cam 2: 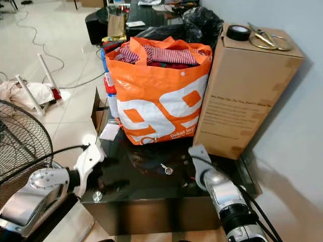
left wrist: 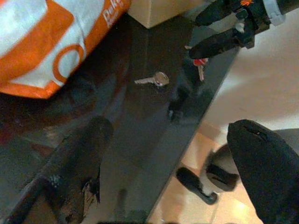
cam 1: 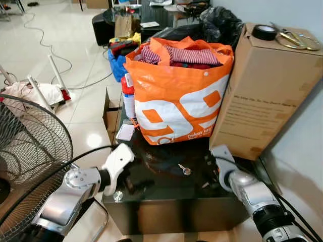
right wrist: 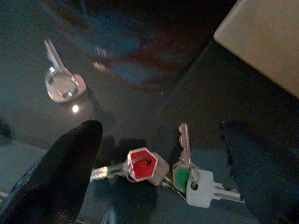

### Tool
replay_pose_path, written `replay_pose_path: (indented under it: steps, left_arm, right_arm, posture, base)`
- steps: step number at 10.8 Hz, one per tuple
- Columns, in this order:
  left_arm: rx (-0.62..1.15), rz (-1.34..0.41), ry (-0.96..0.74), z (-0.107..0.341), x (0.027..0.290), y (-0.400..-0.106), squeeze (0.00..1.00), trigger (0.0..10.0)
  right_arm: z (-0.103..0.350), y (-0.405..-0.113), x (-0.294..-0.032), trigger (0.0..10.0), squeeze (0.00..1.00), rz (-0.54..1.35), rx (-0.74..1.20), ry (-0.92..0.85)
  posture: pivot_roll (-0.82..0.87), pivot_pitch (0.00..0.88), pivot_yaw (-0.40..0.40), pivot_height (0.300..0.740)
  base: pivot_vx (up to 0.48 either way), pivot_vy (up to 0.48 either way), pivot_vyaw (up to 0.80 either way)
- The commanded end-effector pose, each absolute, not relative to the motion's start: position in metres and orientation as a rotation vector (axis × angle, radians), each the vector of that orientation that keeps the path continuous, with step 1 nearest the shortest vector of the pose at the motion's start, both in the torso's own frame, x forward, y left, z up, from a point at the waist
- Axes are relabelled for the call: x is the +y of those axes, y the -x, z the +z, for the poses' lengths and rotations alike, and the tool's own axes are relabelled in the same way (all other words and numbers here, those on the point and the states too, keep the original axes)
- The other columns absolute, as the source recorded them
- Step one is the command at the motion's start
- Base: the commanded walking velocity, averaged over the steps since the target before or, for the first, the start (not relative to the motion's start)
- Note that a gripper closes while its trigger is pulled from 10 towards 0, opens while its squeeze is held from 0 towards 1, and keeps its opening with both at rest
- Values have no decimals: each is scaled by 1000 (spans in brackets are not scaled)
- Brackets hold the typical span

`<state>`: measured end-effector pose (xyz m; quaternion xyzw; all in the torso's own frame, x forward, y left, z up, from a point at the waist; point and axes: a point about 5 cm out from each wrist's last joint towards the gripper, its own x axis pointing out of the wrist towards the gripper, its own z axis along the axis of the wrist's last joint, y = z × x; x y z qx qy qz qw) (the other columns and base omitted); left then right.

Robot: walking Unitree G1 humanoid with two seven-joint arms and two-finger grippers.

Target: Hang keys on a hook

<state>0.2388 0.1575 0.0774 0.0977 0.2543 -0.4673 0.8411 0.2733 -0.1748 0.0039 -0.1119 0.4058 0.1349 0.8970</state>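
The bunch of keys (right wrist: 168,175) lies flat on the dark glass table (cam 1: 151,189), near the table's right front part: 1 key with a red cap, 1 with a green cap, a plain silver one and a pinkish one, fanned out from a ring. The right gripper (right wrist: 163,172) hangs just above them with its 2 black fingers spread wide, 1 to each side of the bunch, and it holds nothing. A single silver key (cam 1: 184,170) lies apart from the bunch, toward the orange bag (cam 1: 179,96).

The risk is in the closing. The keys lie low and flat on slick glass, so the fingers may skate over them or pinch only 1 blade, leaving the rest to swing or slip free. A push from 1 finger could slide the bunch toward the table's edge, which is near on this side, and off it. The loose key might be taken for the target, or left behind if it belongs to the task; that cannot be told.

The left gripper (left wrist: 168,177) hovers at the table's left front corner, its fingers apart and empty. Behind stand the bag full of striped clothes and a cardboard box (cam 1: 262,91). A fan (cam 1: 30,146) stands close to the left arm, whose cable could snag. No hook can be made out.
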Motion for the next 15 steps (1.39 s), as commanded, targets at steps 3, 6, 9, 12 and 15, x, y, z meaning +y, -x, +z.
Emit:
replay_pose_path:
  steps: [3,6,9,12,15]
  left_arm:
    - [531,-1014,-215,84,155,-239,0,10000]
    - [531,-1012,-218,86,155,-239,0,10000]
    - [529,-1018,-219,87,153,-239,0,10000]
    - [532,-1032,-225,88,152,-239,0,10000]
    - [533,-1034,-226,87,152,-239,0,10000]
  right_arm:
    - [-3,-267,-186,10000,0,275,906,260]
    - [0,-266,-195,2588,0,276,916,222]
    - [-2,-265,-207,353,0,247,929,226]
    - [-11,-264,-199,0,0,252,951,226]
    - [-16,-263,-203,0,0,222,955,232]
  posture:
    - [-1,0,-15,740]
    - [4,0,-19,740]
    - [-7,0,-11,740]
    - [-10,0,-3,740]
    - [-11,0,-8,740]
  base:
    - [0,0,0]
    - [0,0,0]
    - [0,0,0]
    - [0,0,0]
    - [0,0,0]
